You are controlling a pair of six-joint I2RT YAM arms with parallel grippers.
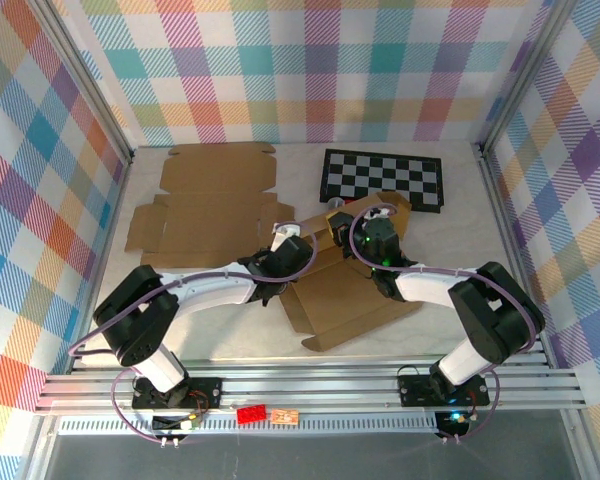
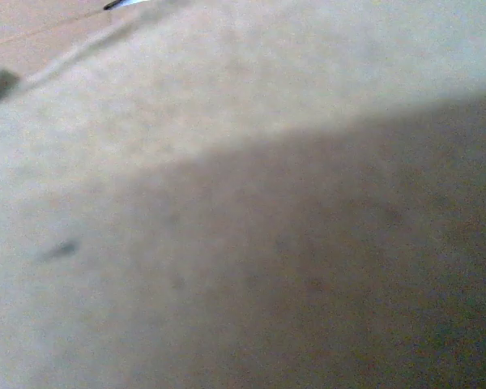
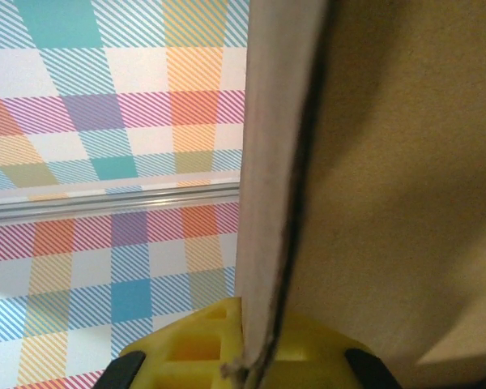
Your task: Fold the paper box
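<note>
The paper box point(image 1: 352, 300) is a brown cardboard blank lying at the table's middle, with its far flaps raised between the two arms. My right gripper point(image 1: 377, 238) is at the raised flap. In the right wrist view its yellow fingers point(image 3: 178, 356) are shut on the flap's edge point(image 3: 271, 203), which runs upright between them. My left gripper point(image 1: 292, 250) is pressed against the box's left side. The left wrist view is blurred brown cardboard point(image 2: 227, 203) very close to the lens, and the fingers are hidden.
A second flat cardboard blank point(image 1: 208, 200) lies at the back left. A black-and-white checkerboard point(image 1: 383, 178) lies at the back right, just behind the raised flap. Plaid walls enclose the table on three sides.
</note>
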